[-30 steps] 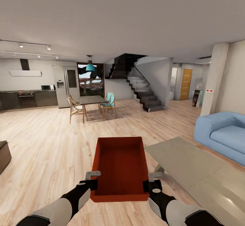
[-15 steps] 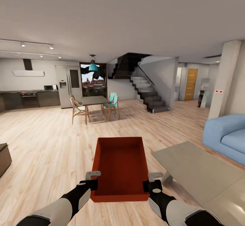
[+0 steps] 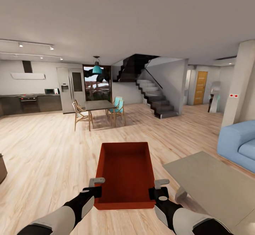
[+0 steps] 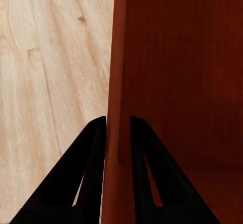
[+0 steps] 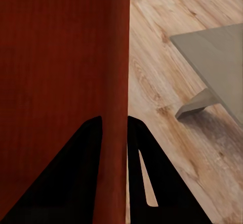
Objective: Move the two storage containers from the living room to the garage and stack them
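Red-orange rectangular plastic storage container (image 3: 124,173), lidless and empty, hangs level in front of the robot above the light wood plank floor (image 3: 46,150). Left gripper (image 4: 118,133) is clamped over one side wall, right gripper (image 5: 115,130) over the opposite wall, so the load sits balanced between both arms for carrying. A grey low table (image 3: 212,182) stands just beside it; the blue sofa (image 3: 239,144) lies beyond. Garage not reached yet, I'd say.
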Tool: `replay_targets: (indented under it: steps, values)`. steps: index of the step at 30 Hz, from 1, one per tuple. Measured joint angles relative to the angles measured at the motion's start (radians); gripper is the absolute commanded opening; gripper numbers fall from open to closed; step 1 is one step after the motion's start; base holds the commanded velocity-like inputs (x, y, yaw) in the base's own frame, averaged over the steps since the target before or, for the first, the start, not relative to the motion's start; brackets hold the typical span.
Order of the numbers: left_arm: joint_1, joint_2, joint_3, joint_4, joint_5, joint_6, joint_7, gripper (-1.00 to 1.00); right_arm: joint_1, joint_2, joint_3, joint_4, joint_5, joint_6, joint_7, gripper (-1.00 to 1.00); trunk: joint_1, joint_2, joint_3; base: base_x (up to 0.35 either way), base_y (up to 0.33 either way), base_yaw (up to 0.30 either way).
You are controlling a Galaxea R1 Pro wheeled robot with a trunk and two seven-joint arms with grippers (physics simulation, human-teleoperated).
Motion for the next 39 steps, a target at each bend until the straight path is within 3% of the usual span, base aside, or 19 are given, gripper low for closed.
replay_targets:
  steps: [39]
  values:
    - [0.000,-0.001,0.000,-0.003,-0.005,0.001,0.001,-1.00,0.000,0.000,0.003,0.001,-0.007,-0.007,-0.001,-1.00,0.000,0.000,0.000,0.322,0.007,0.000]
